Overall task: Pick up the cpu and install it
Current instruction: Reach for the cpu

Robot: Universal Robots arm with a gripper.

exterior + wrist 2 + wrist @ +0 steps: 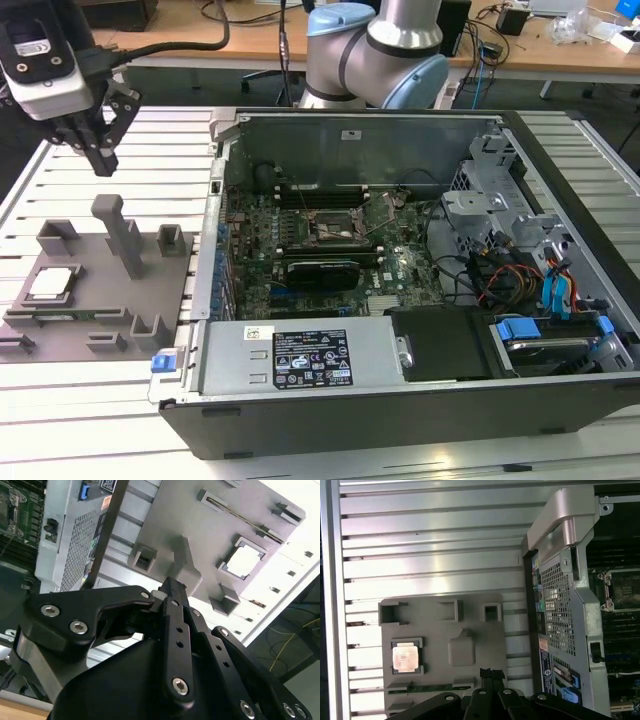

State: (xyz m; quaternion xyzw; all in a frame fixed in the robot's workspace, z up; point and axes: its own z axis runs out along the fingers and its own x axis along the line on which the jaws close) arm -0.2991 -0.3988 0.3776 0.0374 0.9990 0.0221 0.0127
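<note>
A slatted aluminium worktop [80, 420] spreads beneath my tool [101, 160], its ribs catching bright light. Well beyond my tool, a long wooden desk [255, 30] crosses the room, strewn with dark cables [215, 12].

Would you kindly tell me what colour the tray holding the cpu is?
The tray is plain grey, clearest in the first wrist view.

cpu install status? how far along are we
Nothing done yet: the cpu lies in its pocket on the grey tray. In hand: nothing; the gripper hangs shut above the tray, apart from the chip. Left: pickup and install; the motherboard socket in the open case shows no chip.
</note>
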